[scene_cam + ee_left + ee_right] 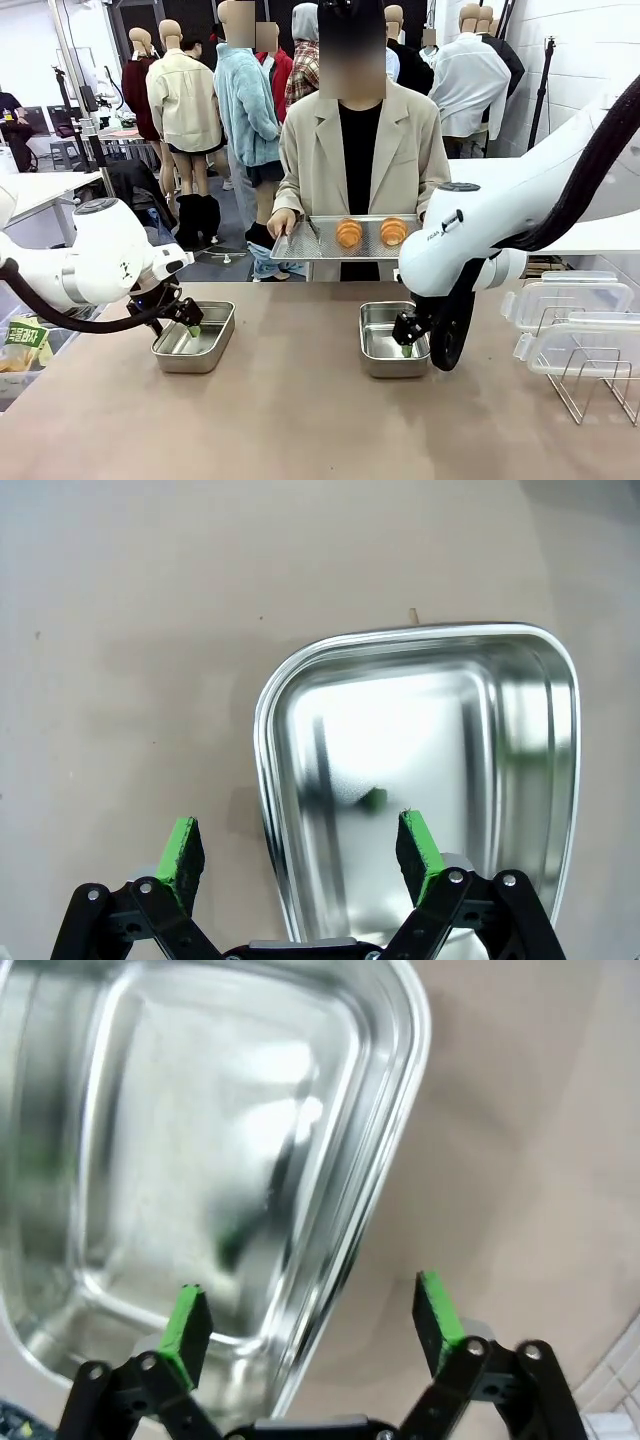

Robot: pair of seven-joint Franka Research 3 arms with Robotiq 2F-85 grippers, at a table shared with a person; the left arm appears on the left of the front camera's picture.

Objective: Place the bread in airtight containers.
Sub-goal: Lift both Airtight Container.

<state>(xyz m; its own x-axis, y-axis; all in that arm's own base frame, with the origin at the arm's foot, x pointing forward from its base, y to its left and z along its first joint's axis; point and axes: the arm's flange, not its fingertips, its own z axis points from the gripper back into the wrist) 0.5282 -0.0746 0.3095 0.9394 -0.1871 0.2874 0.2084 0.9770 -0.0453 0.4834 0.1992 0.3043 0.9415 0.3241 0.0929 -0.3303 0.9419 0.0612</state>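
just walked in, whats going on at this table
A person stands at the far side holding a flat steel tray with two bread rolls on it. Two empty steel pans sit on the table: the left gripper is over the left pan and the right gripper over the right pan, each with jaws open astride a rim. Clear lids wait at the robot's right. No bread is in a pan yet.

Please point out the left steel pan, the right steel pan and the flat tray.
left steel pan (pixel 192 362): front view, on its near outer wall.
right steel pan (pixel 390 367): front view, on its near outer wall.
flat tray (pixel 371 240): front view, on its bare middle.
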